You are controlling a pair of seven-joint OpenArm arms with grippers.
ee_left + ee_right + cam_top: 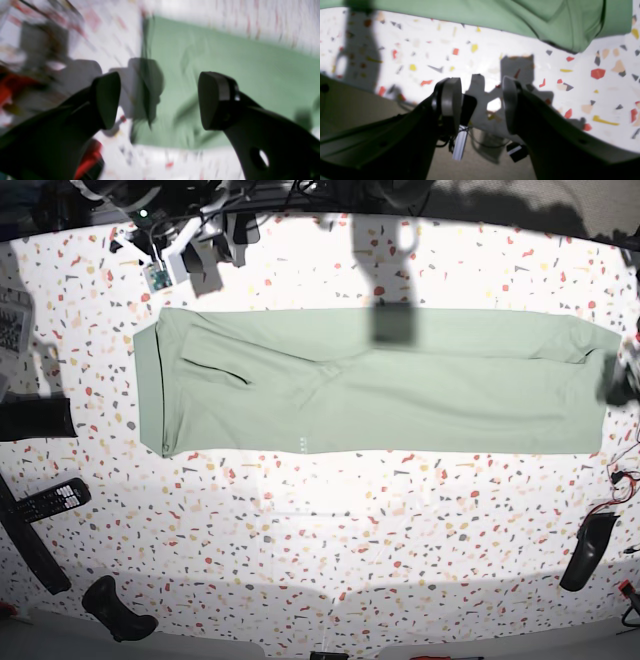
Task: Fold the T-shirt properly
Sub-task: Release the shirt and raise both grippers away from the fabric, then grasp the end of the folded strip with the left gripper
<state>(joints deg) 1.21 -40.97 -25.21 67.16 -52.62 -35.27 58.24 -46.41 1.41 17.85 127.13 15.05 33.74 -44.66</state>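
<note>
The T-shirt (380, 395), laid flat as a long band across the speckled table (330, 530), is judged light, limp and best pinched at its end corners, while the left gripper (160, 100) and right gripper (481, 102) are held spread and empty.

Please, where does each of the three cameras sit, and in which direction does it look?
Base: high above the terrazzo table, looking straight down at the T-shirt; a gripper shows at the top left.
Left wrist: behind the open left end effector, facing the shirt's end; blurred.
Right wrist: behind the open right end effector, facing the table edge.
Shared: all three show the shirt on the table.
</note>
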